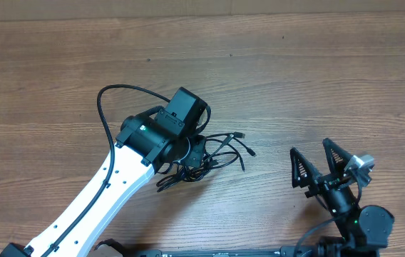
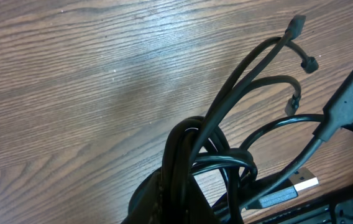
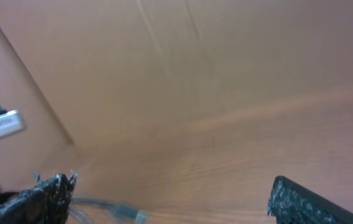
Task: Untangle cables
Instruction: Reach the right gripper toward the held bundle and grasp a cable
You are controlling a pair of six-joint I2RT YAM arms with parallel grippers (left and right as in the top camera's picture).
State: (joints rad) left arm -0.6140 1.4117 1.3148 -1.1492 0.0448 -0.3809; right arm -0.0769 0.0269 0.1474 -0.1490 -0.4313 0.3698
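Found thin black silvery-plugged cables (image 1: 224, 146) bunched mid-frame above the brown wooden counter (image 1: 331, 71) in the left pincer's grip; right pincer (image 1: 311, 151) spread, lower right. Risked cinching knots if hauled as one clump

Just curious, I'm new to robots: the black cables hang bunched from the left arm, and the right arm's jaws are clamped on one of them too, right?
Not quite. The cables do hang bunched from the left arm, but the right gripper stands well apart from them, jaws open and holding nothing. The overhead view shows this.
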